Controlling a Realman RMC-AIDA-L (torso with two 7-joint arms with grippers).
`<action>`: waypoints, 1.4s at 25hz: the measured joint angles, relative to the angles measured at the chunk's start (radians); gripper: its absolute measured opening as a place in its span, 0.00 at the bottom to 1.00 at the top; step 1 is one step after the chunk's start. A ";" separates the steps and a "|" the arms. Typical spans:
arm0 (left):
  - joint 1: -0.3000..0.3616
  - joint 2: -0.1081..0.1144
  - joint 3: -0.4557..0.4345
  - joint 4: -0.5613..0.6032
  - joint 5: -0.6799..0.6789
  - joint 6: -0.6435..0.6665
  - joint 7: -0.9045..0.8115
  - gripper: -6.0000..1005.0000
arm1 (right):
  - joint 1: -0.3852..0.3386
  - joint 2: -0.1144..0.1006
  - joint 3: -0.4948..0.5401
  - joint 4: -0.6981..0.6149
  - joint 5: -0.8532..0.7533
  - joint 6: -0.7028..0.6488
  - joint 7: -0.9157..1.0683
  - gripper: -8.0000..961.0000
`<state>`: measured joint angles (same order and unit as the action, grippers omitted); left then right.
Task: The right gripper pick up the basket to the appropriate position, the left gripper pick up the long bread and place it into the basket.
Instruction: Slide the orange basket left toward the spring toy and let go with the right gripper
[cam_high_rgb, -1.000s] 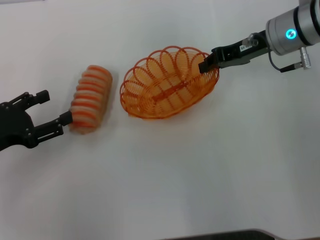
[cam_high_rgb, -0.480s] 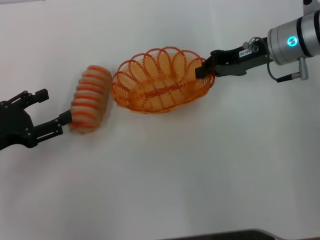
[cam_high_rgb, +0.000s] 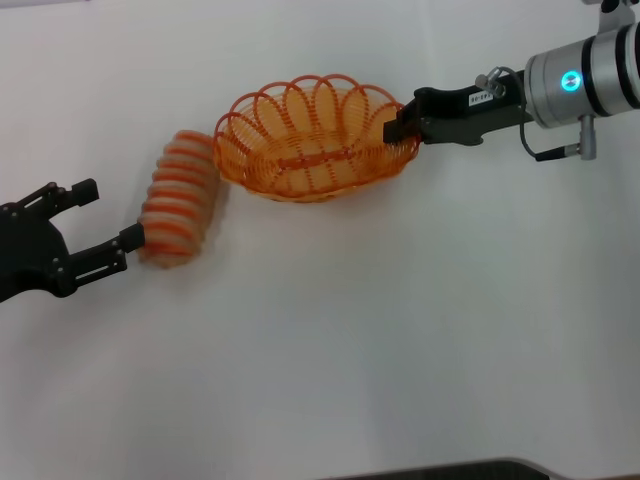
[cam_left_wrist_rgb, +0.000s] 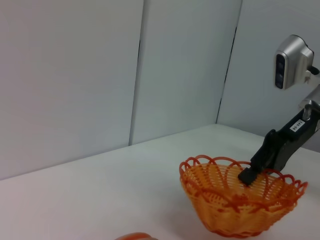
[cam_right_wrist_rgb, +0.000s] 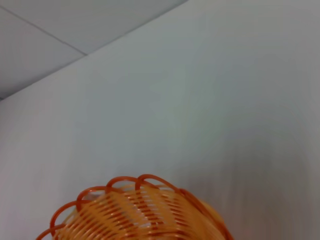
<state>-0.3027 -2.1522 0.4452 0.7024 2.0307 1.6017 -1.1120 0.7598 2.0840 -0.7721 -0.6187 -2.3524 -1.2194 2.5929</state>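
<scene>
The right gripper, on its silver-grey arm, reaches in from the robot's right and has its jaws clamped on the rim of the basket at that end; the left wrist view shows the same hold, with the black fingertip hooked over the scalloped rim of the basket and the labelled gripper slanting up and away; whether the basket rests on the desk or hangs just above it, I cannot tell; it sits toward the far side of the desk, with its long axis running roughly left to right; nothing lies in it.

The bread lies on the desk just left of the basket, so close that its far end nearly meets the basket's left rim; whether they touch I cannot tell; its orange ridges cross it, and it points away from the robot with a slight lean to the right.

The left gripper sits low at the left edge of the head view with its jaws spread wide; the nearer finger touches or almost touches the near end of the bread, while the other finger stands clear of it to the left; the bread is not gripped.

The right wrist view shows only the looped rim of the basket over the pale desk.
</scene>
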 joint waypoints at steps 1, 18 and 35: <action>0.000 0.000 0.000 0.000 0.000 0.000 0.000 0.84 | 0.001 0.000 0.000 0.004 0.000 0.003 0.001 0.12; 0.001 -0.002 -0.001 -0.006 0.002 -0.007 0.015 0.84 | 0.013 0.005 -0.015 0.090 0.001 0.071 -0.005 0.12; 0.001 -0.005 0.001 -0.019 0.003 -0.011 0.050 0.84 | 0.016 0.008 -0.039 0.128 0.050 0.122 -0.002 0.12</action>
<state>-0.3021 -2.1568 0.4464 0.6830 2.0339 1.5907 -1.0616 0.7761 2.0923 -0.8107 -0.4906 -2.3019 -1.0971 2.5909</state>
